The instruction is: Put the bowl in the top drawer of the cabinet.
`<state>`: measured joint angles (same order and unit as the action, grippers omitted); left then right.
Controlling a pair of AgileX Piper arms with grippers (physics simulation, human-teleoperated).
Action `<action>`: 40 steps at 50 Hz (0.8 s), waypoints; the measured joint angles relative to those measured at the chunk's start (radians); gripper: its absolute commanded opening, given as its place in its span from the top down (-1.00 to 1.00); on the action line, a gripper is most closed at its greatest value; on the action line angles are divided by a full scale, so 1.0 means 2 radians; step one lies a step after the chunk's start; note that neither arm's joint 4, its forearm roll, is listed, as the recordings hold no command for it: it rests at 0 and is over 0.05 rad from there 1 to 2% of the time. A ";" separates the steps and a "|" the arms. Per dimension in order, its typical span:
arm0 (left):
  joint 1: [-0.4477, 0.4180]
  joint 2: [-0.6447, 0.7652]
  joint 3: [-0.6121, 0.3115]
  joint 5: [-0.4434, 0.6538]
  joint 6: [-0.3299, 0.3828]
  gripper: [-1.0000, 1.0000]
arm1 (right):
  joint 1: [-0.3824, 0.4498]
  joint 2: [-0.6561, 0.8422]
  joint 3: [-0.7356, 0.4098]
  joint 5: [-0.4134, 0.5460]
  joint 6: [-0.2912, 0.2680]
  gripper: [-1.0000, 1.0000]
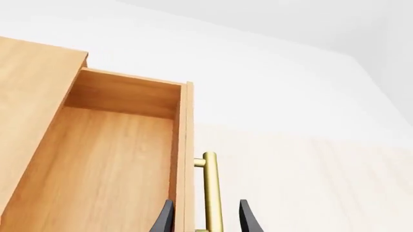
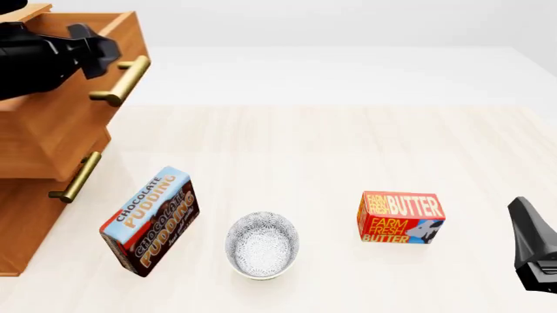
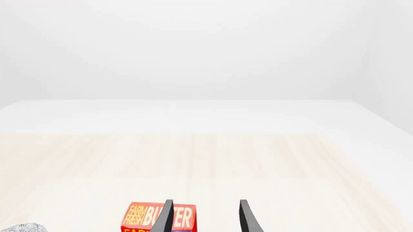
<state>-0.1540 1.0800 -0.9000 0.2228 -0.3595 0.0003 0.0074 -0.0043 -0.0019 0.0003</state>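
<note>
The speckled white bowl [image 2: 262, 244] stands upright on the table near the front edge, and its rim just shows in the right wrist view [image 3: 26, 227]. The wooden cabinet [image 2: 26, 222] fills the left side. Its top drawer [image 2: 61, 124] is pulled out, and the left wrist view shows its bare inside [image 1: 103, 164]. My left gripper [image 2: 103, 51] is open at the drawer's brass handle [image 1: 212, 193], which lies between the fingers [image 1: 208, 220]. Far to the bowl's right, my right gripper [image 2: 522, 218] hangs open [image 3: 206, 217] and holds nothing.
A chocolate pudding box [image 2: 150, 222] stands tilted between the cabinet and the bowl. A red butter box [image 2: 400, 217] sits right of the bowl, in front of my right gripper [image 3: 152, 217]. The lower drawer, with its own brass handle [image 2: 77, 177], is shut.
</note>
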 measured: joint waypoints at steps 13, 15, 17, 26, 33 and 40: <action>-0.024 -0.003 0.002 0.002 -0.004 -1.00 | 0.000 0.000 0.000 0.000 0.000 -1.00; -0.027 -0.003 0.002 0.002 -0.004 -1.00 | 0.000 0.000 0.000 0.000 0.000 -1.00; -0.030 -0.004 0.002 0.003 -0.004 -1.00 | 0.000 0.000 0.000 0.000 0.000 -1.00; -0.043 -0.004 0.002 0.005 -0.001 -1.00 | 0.000 0.000 0.000 0.000 0.000 -1.00; -0.052 -0.003 0.001 0.005 0.005 -1.00 | 0.000 0.000 0.000 0.000 0.000 -1.00; -0.061 -0.001 0.000 0.003 0.008 -1.00 | 0.000 0.000 0.000 0.000 0.000 -1.00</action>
<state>-0.2751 1.0771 -0.8996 0.2295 -0.3441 0.0002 0.0074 -0.0043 -0.0019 0.0003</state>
